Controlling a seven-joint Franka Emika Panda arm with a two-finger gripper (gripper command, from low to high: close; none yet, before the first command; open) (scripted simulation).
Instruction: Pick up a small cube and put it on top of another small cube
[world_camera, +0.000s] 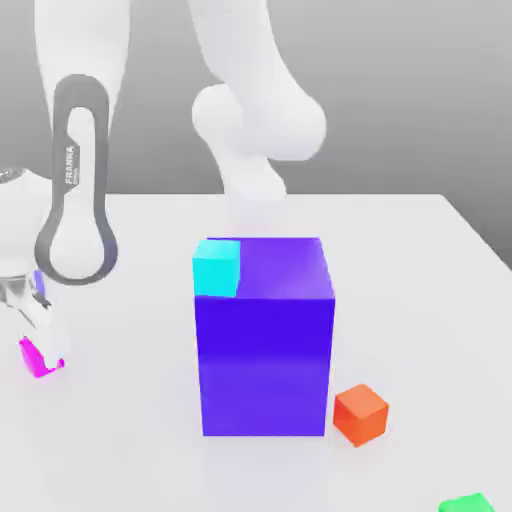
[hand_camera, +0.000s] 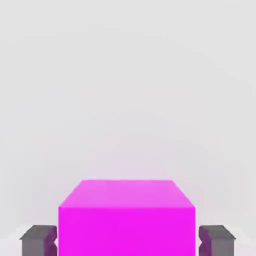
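White table (world_camera: 420, 260) is carrying big blue-purple block (world_camera: 265, 360) w/ orange cube (world_camera: 360, 414) just beside. Magenta cube (world_camera: 38, 356) held between gripper's fingers, green thing (world_camera: 466, 504) at front.

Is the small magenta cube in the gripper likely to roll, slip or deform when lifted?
The small magenta cube looks rigid and flat-faced, so it probably won't roll. The gripper's fingers press opposite flat sides, so it likely holds squarely; its smooth faces might slip.

End effector (world_camera: 42, 352) clamps small cube (world_camera: 34, 357), exterior view's left of blue-purple block (world_camera: 265, 345).
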